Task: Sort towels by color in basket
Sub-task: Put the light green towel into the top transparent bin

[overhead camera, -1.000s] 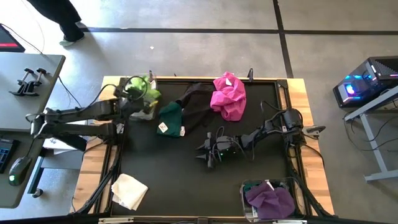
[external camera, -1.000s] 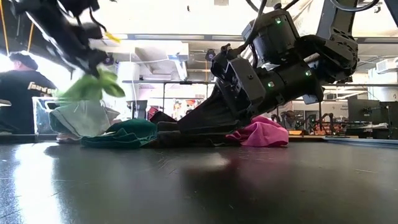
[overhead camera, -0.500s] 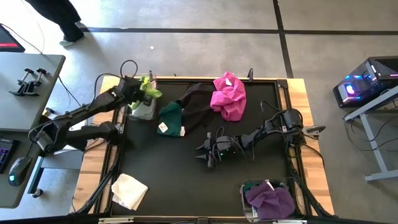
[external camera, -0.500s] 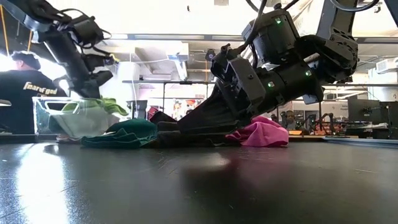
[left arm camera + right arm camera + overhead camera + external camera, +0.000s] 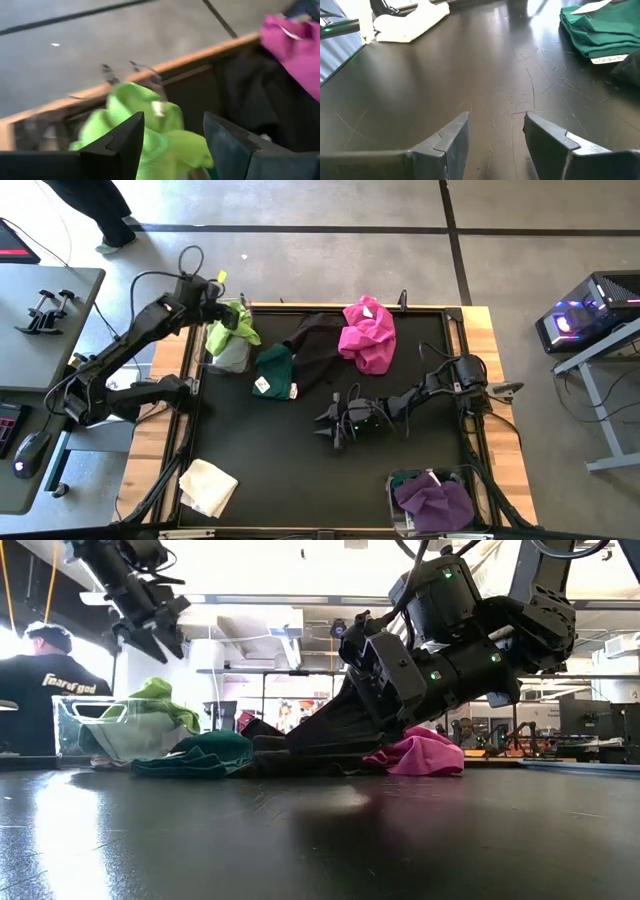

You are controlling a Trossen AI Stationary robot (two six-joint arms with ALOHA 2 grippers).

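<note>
My left gripper is open and empty, raised over the table's far left corner above a clear basket. A lime green towel lies heaped on top of a pale cloth in that basket; it also shows in the low view and in the left wrist view. My right gripper is open and empty, low over the mat at the table's middle. On the mat lie a dark teal-green towel, a black towel, a magenta towel and a cream-white towel.
A second clear basket at the near right holds a purple towel over a dark green one. A person stands beyond the table's left side. The mat between the right gripper and the cream-white towel is bare.
My left gripper has carried the lime green towel toward the far left corner, let it go over the basket, and risen clear toward the far edge. The towel, which hung below the fingers, now lies heaped in the basket.
</note>
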